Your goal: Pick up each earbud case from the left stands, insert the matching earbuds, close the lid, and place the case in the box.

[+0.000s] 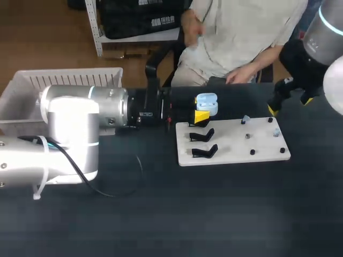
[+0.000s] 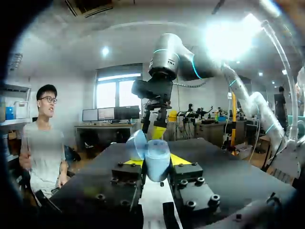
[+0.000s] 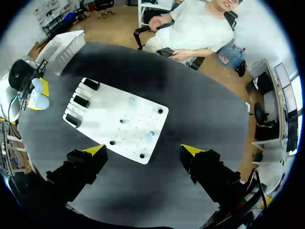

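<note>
My left gripper (image 1: 202,113) is shut on a light blue earbud case (image 1: 207,102) with its lid up, held just over the back left corner of the white board (image 1: 230,155). In the left wrist view the case (image 2: 153,160) sits between the yellow tips, lid (image 2: 137,144) tilted back. Three black stands (image 1: 203,143) on the board's left side are bare. Small earbuds (image 1: 276,131) rest on pegs at the board's right. My right gripper (image 1: 290,104) hangs open above the table behind the board's right end; its view has the board (image 3: 102,112) and earbuds (image 3: 151,134) ahead.
A white slatted box (image 1: 69,79) stands at the table's back left, also in the right wrist view (image 3: 64,46). A person's hand (image 1: 238,76) rests at the table's far edge. A black cable (image 1: 128,179) trails from my left arm over the dark tabletop.
</note>
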{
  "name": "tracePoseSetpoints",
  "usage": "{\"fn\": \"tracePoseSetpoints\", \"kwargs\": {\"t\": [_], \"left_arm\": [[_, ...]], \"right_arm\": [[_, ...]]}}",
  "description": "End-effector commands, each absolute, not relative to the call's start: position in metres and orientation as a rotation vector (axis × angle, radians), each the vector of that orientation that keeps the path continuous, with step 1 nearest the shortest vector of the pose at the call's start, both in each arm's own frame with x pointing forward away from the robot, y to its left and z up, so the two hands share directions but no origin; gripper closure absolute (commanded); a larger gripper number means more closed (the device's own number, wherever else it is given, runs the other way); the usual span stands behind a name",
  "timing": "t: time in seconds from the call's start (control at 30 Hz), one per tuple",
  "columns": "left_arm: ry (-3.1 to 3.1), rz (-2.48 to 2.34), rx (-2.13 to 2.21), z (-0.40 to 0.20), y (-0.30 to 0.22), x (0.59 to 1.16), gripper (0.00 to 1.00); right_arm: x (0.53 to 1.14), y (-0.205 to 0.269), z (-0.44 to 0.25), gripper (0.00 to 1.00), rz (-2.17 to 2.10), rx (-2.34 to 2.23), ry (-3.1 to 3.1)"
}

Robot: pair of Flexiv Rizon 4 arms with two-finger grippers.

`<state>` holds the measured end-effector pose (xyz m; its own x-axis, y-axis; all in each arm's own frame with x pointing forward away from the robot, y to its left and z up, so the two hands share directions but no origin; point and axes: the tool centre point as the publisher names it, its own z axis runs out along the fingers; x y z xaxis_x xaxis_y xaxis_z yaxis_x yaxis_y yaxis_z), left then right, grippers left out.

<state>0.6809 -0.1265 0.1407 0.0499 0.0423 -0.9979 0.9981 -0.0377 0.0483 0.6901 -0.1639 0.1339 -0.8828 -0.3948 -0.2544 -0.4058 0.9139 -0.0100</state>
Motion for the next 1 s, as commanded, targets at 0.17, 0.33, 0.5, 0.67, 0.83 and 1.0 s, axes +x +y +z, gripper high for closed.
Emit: {"fn": "tracePoseSetpoints", "kwargs": {"t": [0.17, 0.33, 0.5, 0.67, 0.83, 1.0], "left_arm": [[1.187, -1.179, 1.290, 0.140, -0.127, 0.682, 1.00], [1.187, -1.179, 1.290, 0.140, -0.127, 0.682, 1.00], [1.187, -1.179, 1.290, 0.140, -0.127, 0.682, 1.00], [1.187, -1.179, 1.290, 0.140, -0.127, 0.682, 1.00], [1.187, -1.179, 1.290, 0.140, -0.127, 0.682, 1.00], [1.187, -1.179, 1.290, 0.140, -0.127, 0.682, 1.00]], "right_arm": [[0.702, -0.162, 0.104, 0.19, -0.020, -0.607, 2.900], [0.705, -0.164, 0.088, 0.41, -0.030, -0.580, 2.936], [0.704, -0.166, 0.075, 0.33, -0.039, -0.545, 2.993], [0.705, -0.169, 0.063, 0.42, -0.041, -0.490, 3.046], [0.705, -0.166, 0.055, 0.52, -0.086, -0.477, 3.064], [0.704, -0.165, 0.049, 0.53, -0.110, -0.468, 3.067]]}}
